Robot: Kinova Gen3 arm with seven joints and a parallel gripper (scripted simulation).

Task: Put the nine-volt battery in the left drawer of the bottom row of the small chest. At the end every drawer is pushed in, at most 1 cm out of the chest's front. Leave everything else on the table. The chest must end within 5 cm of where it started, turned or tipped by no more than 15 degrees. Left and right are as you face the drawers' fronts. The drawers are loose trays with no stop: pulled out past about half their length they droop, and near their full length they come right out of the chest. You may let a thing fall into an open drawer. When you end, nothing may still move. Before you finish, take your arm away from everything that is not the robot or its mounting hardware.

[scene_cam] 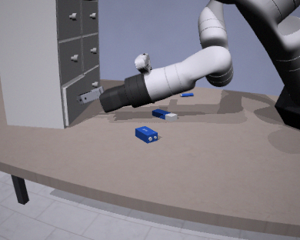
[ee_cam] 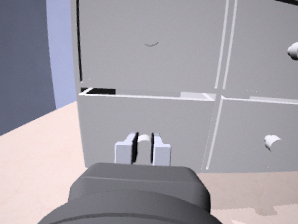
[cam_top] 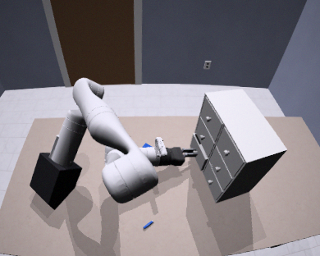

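The nine-volt battery (scene_cam: 145, 135) (cam_top: 147, 145) lies on its side on the table; the arm partly covers it in the top view. The small white chest (cam_top: 260, 135) (scene_cam: 28, 69) stands upright with grey drawer fronts. The left bottom drawer (cam_top: 202, 159) (scene_cam: 70, 105) (ee_cam: 185, 125) stands a little out; a narrow gap shows over its front edge in the wrist view. My gripper (cam_top: 195, 153) (scene_cam: 79, 99) (ee_cam: 144, 142) is level with its knob (ee_cam: 144, 140) and shut on it, a finger on each side. The fingertips hide the knob in the top and exterior views.
A blue-and-white block (scene_cam: 164, 115) lies beyond the battery in the exterior view, under the arm. A small blue stick (cam_top: 148, 224) (scene_cam: 187, 95) lies farther off. The bottom right drawer's knob (cam_top: 210, 181) (ee_cam: 272, 142) is beside the gripper. The other drawers look pushed in.
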